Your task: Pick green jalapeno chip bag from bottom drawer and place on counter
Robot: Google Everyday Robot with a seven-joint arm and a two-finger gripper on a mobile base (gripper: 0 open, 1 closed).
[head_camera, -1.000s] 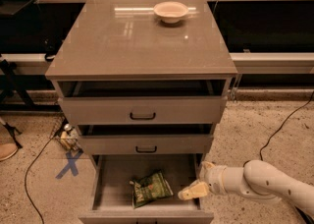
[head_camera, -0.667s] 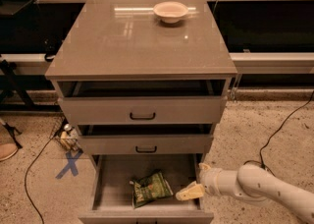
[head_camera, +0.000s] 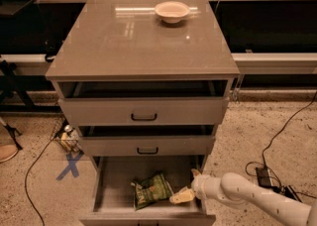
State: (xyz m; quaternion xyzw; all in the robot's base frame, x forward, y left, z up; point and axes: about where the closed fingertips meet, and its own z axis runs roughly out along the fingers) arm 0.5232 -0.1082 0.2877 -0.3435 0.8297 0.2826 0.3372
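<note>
The green jalapeno chip bag (head_camera: 151,190) lies crinkled on the floor of the open bottom drawer (head_camera: 114,178), a little right of its middle. My gripper (head_camera: 181,196) reaches in from the right on a white arm, still above the drawer, with its pale fingertips right beside the bag's right edge. The counter (head_camera: 133,36) is the glossy grey-brown slab on top of the cabinet, well above the gripper.
A pale round bowl (head_camera: 172,10) stands at the back of the counter. Two upper grey drawers with black handles (head_camera: 144,117) stand slightly open above the bottom drawer. Cables and a black box (head_camera: 263,175) lie on the floor at right; a blue tape cross (head_camera: 70,165) at left.
My gripper has moved down and left toward the bottom drawer, closer to the chip bag's right edge. The bag has not moved.
</note>
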